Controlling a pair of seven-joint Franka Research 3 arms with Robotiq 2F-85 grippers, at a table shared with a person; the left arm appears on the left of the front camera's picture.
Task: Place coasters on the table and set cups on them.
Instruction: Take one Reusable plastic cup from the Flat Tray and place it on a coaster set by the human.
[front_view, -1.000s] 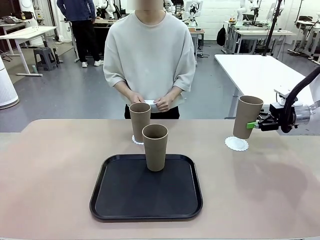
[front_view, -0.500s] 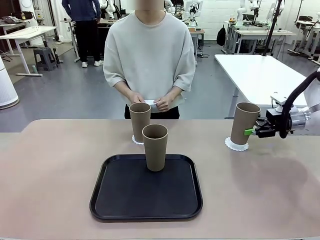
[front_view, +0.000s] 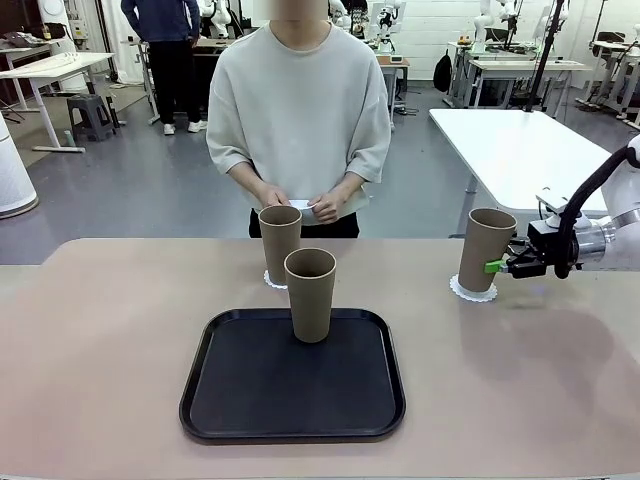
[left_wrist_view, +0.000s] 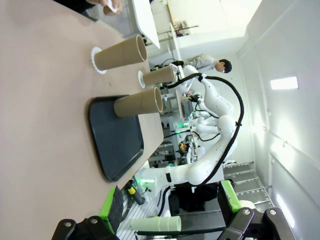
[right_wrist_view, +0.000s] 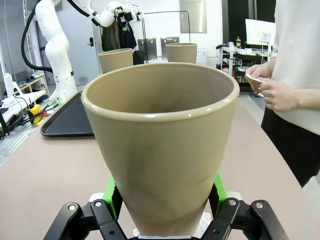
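On the right of the table (front_view: 120, 340), a tan cup (front_view: 485, 248) stands on a white lacy coaster (front_view: 473, 291), tilted a little. My right gripper (front_view: 497, 266) is shut on its side. In the right wrist view the same cup (right_wrist_view: 162, 145) sits between the green pads (right_wrist_view: 113, 192). A second cup (front_view: 279, 243) stands on a coaster (front_view: 273, 281) at the far middle. The third cup (front_view: 310, 293) stands in the black tray (front_view: 292, 400). My left gripper (left_wrist_view: 170, 202) is open and holds nothing, hanging well off from the cups (left_wrist_view: 139, 102).
A person stands at the far edge behind the middle cup, holding a white coaster (front_view: 303, 206) in both hands. A white table (front_view: 520, 150) stands behind on the right. Bare tabletop lies left of the tray and along the front right.
My right gripper came down and slightly left with the cup, bringing its base from above the right-hand coaster down onto it. The person and the other cups stayed put.
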